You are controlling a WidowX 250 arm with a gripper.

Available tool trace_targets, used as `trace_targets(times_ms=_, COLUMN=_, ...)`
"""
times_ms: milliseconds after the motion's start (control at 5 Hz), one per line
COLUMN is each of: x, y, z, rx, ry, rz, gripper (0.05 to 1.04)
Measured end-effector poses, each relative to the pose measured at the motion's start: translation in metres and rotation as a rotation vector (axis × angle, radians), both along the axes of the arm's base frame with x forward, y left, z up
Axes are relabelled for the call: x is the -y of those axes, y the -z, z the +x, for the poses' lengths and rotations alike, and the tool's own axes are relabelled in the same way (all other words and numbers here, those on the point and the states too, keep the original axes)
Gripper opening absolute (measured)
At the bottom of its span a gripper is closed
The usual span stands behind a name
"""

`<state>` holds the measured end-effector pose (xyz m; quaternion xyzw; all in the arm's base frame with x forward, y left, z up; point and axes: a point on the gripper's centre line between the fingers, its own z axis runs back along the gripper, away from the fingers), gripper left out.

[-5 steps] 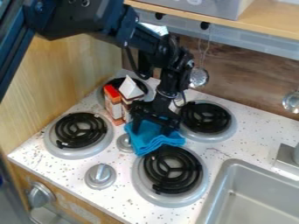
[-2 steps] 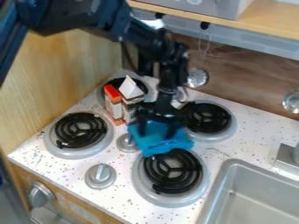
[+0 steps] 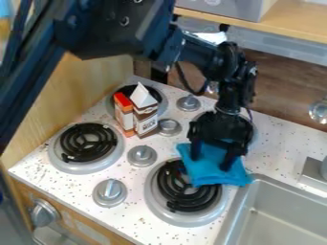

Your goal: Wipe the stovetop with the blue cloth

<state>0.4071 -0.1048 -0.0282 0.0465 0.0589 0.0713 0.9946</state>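
Blue cloth [image 3: 220,176] reaches the sink's [image 3: 237,210] corner, partly covering 1 burner [image 3: 167,189] beside it; black gripper [image 3: 211,162], fingers apart, rests against it, not yet clear.

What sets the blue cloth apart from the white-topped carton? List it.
Look: the cloth is plain blue; the carton is brown and white with dark print.
Shape: the cloth is limp and creased; the carton is boxy, with straight edges and a peaked top.
Pose: the cloth is draped low at the gripper, partly over a burner; the carton stands upright, away from the gripper.
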Motion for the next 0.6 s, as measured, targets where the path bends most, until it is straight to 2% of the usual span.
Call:
trace_targets(times_ms=400, x=0.0135, y=0.0003, z=0.004, rx=0.009, ry=0.027, rz=0.006, gripper=1.0)
trace_targets(times_ms=600, x=0.0049, y=-0.0002, z=0.0089, rx=0.04, ry=0.017, rz=0.058, gripper=1.0)
